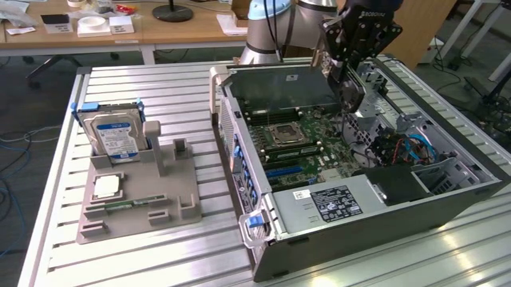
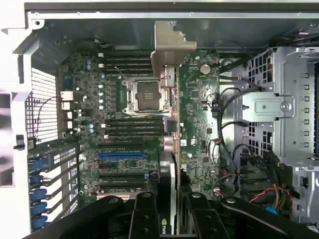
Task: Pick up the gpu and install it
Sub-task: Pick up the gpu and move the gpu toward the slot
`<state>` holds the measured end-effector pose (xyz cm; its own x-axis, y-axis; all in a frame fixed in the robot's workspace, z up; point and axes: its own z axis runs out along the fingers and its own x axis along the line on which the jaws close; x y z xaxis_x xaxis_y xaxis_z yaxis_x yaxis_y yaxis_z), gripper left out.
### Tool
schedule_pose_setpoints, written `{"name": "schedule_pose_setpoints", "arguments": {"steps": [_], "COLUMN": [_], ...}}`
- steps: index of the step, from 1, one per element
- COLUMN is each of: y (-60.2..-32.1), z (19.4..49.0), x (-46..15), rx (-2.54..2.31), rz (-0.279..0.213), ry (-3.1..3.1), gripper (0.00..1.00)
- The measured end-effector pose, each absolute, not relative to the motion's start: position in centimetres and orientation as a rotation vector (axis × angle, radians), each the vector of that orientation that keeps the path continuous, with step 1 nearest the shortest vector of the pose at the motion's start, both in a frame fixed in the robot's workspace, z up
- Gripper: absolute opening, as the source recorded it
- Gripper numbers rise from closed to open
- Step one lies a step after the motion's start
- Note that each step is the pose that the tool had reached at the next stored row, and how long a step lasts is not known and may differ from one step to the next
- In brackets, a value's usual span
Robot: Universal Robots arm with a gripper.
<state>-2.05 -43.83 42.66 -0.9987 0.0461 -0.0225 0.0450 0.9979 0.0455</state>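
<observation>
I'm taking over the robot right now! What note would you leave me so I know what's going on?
Gripper: shut on the gpu, holding it near the middle of its top edge.
Where: the gpu hangs over the motherboard, inside the open computer case.
Done: the gpu is picked up and over the case.
Left: it is not in a slot yet. The blue slot on the board has nothing in it.
</observation>
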Motion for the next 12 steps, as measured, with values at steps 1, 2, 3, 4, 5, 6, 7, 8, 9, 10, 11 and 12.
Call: {"name": "schedule_pose_setpoints", "arguments": {"steps": [1,2,3,4,5,6,7,8,9,10,11,12], "y": [-43.8,-43.8,-43.8,-43.8,-43.8,-43.8,-43.8,-43.8,-43.8,-43.8,-43.8,-43.8], "z": [42.7,42.7,42.7,42.7,42.7,42.7,42.7,42.7,42.7,42.7,42.7,42.7], "x": [-1.9,-1.7,-1.5,-1.2,-1.0,-0.8,-0.6,-0.4,-0.2,-0.1,0.1,0.2], "rx": [0.071,0.071,0.071,0.071,0.071,0.071,0.071,0.071,0.071,0.071,0.071,0.071], "rz": [0.07,0.07,0.07,0.07,0.07,0.07,0.07,0.07,0.07,0.07,0.07,0.07], "ry": [3.116,3.116,3.116,3.116,3.116,3.116,3.116,3.116,3.116,3.116,3.116,3.116], "gripper": [0.27,0.27,0.27,0.27,0.27,0.27,0.27,0.27,0.27,0.27,0.27,0.27]}}
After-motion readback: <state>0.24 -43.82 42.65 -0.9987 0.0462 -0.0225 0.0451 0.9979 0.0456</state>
